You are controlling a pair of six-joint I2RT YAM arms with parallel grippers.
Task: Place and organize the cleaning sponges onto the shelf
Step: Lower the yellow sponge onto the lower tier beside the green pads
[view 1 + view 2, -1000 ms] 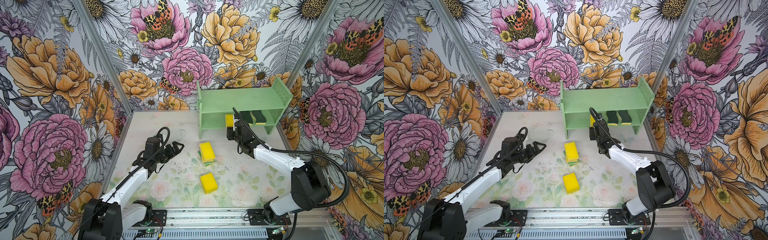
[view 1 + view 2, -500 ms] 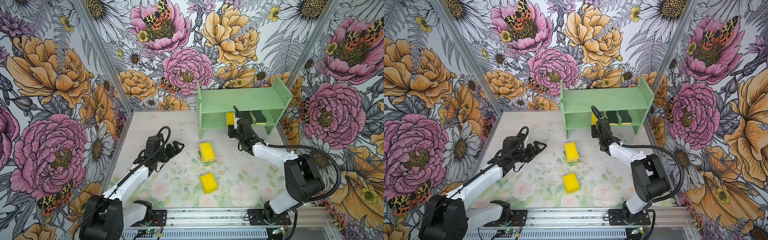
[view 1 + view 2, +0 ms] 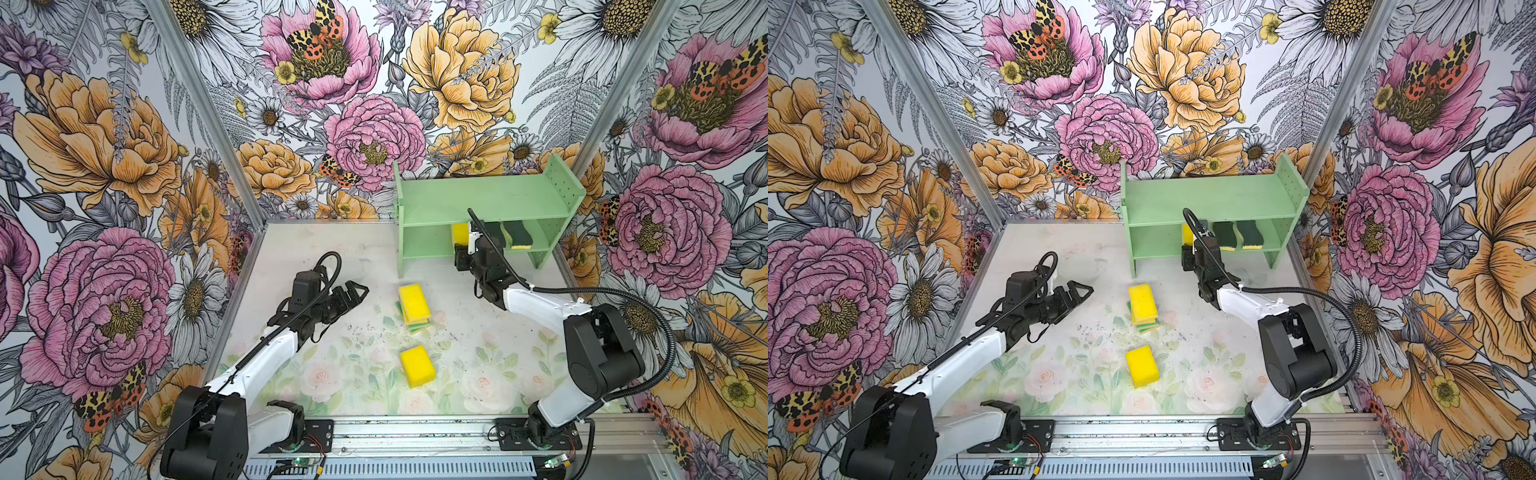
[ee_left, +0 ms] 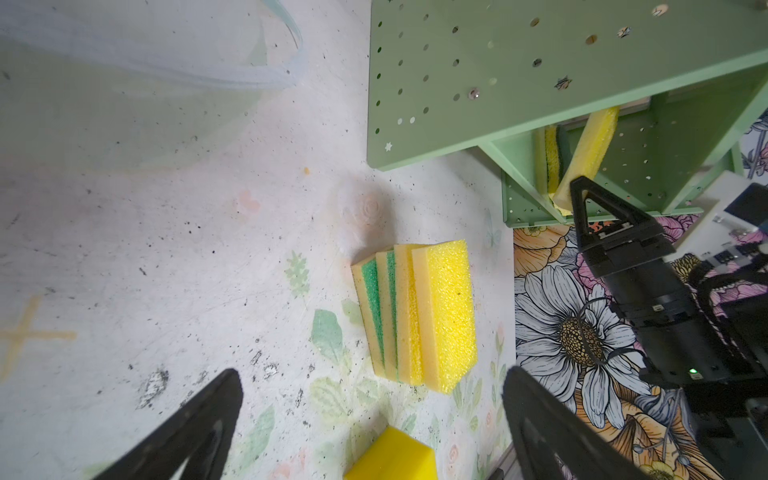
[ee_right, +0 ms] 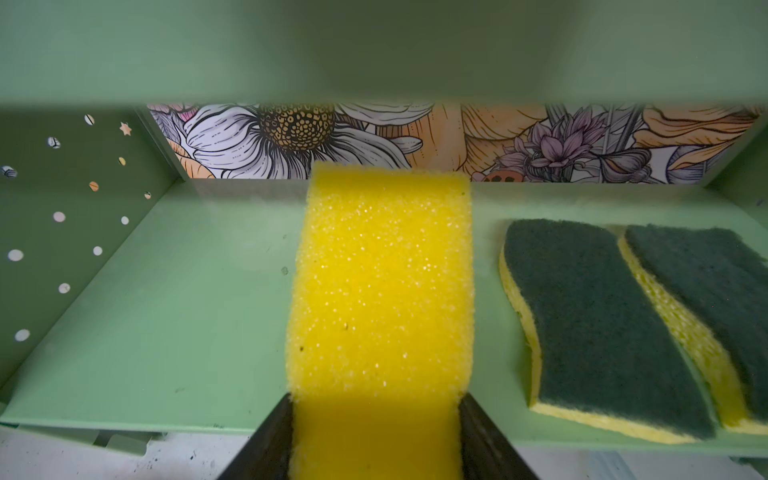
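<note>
Left gripper [image 3: 356, 289] hangs with its jaws apart and nothing between them, left of centre in both top views, above the table [image 3: 332, 374]. Lower centre of the frame, a lone yellow sponge [image 3: 417, 365] lies flat. Just beyond it sits a fanned stack of four sponges [image 3: 412, 305]: two plain yellow on two green-faced ones. Farther back, right of centre, the right gripper [image 5: 375, 401] is clamped on a second yellow sponge [image 5: 382, 282], whose free end reaches into the lower level of the green shelf [image 3: 490, 199] in the upper right. Whether it touches the board I cannot tell. Right of it in the frame, two dark-topped wavy sponges [image 5: 594, 324] lie side by side on that same level.
</note>
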